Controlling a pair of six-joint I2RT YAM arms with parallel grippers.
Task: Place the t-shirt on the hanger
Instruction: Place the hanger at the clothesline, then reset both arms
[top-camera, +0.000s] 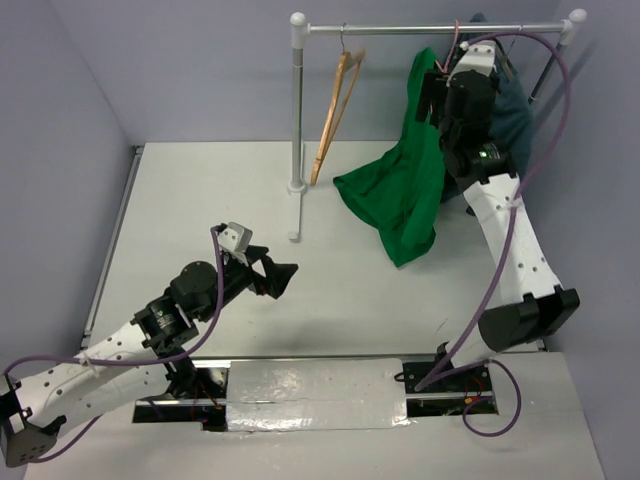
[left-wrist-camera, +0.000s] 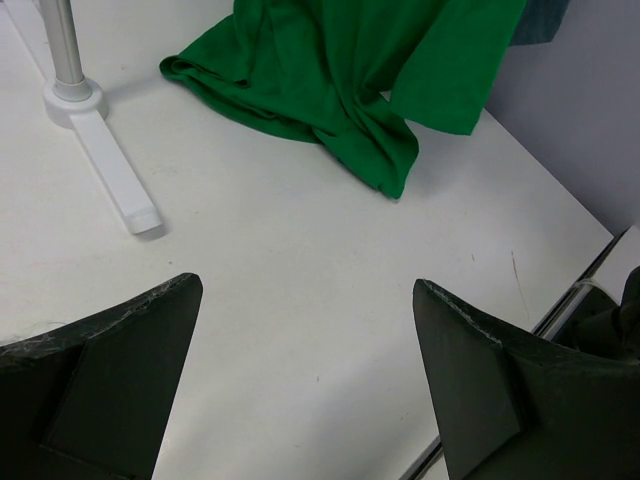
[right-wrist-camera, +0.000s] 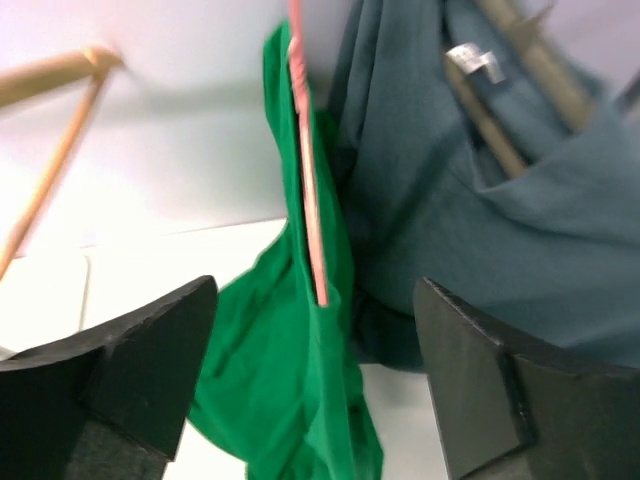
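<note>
The green t-shirt (top-camera: 405, 190) hangs from the pink hanger (top-camera: 454, 42) on the rail at the back right, and its lower part spreads onto the table. In the right wrist view the hanger's pink wire (right-wrist-camera: 308, 180) runs down into the green t-shirt (right-wrist-camera: 290, 400). My right gripper (right-wrist-camera: 315, 285) is open, its jaws standing wide on either side of wire and cloth and touching neither. From above, the right gripper (top-camera: 432, 98) sits high beside the shirt's top. My left gripper (top-camera: 285, 275) hovers open over the table, with the t-shirt (left-wrist-camera: 330, 70) ahead of the empty left gripper (left-wrist-camera: 308, 285).
A metal rail (top-camera: 400, 28) on a white post (top-camera: 297, 100) spans the back. A tan wooden hanger (top-camera: 335, 110) hangs near its left end. A teal shirt (right-wrist-camera: 500, 230) on its own hanger hangs right behind the green one. The rack's white foot (left-wrist-camera: 115, 180) lies on the table.
</note>
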